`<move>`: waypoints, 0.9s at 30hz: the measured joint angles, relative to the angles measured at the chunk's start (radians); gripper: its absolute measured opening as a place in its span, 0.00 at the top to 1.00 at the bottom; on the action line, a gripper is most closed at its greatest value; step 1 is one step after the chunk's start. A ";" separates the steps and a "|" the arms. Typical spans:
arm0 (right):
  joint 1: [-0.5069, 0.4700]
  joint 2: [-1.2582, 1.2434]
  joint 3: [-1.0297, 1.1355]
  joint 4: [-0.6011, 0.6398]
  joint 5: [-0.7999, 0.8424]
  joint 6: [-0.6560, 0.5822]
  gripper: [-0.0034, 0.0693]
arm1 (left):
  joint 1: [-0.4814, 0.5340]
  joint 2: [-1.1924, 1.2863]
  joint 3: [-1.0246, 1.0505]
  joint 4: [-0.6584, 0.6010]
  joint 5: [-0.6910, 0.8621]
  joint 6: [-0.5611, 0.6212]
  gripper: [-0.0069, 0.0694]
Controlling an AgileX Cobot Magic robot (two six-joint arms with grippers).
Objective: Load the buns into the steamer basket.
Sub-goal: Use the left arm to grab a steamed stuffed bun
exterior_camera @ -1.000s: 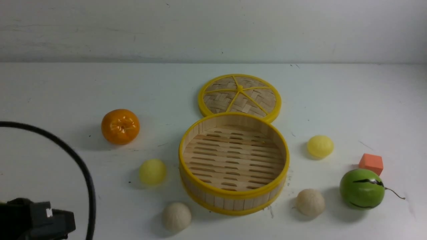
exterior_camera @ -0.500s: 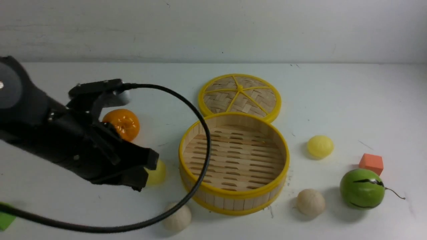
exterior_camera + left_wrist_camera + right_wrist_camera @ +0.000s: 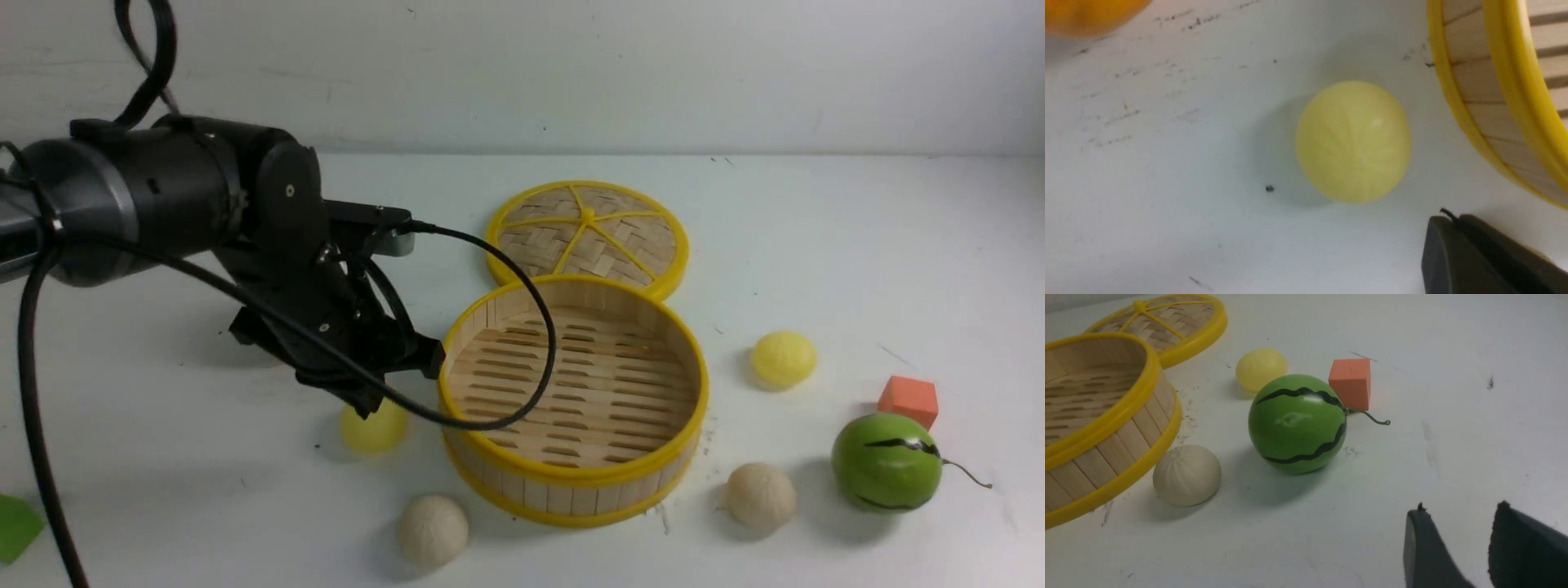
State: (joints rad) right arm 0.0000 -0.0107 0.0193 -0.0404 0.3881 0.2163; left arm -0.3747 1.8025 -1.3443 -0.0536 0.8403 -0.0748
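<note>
Four buns [image 3: 433, 532] all outside basket [image 3: 571, 474], so pickup step imo; left gripper [image 3: 1453, 218] pinched shut, empty, near yellow bun [image 3: 1353, 142], gotta open, line up, then lower; right gripper [image 3: 1462, 506] part open, nothing in it

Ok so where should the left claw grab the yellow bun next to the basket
Probably around the middle of the yellow bun, fingers on opposite sides, coming from above. It is round and low, with table showing all around it, though the basket wall stands close on one side.
</note>
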 joint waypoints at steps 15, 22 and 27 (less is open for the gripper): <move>0.000 0.000 0.000 0.000 0.000 0.000 0.62 | 0.010 0.127 -0.052 0.109 -0.053 -0.001 0.60; 0.000 0.000 0.000 0.000 0.000 0.000 0.62 | 0.010 0.149 -0.053 0.119 -0.064 -0.001 0.60; 0.000 0.000 0.000 0.000 0.000 0.000 0.62 | 0.010 0.149 -0.053 0.119 -0.066 -0.001 0.60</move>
State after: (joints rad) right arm 0.0000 -0.0107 0.0193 -0.0404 0.3881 0.2163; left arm -0.3648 1.9519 -1.3972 0.0652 0.7739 -0.0757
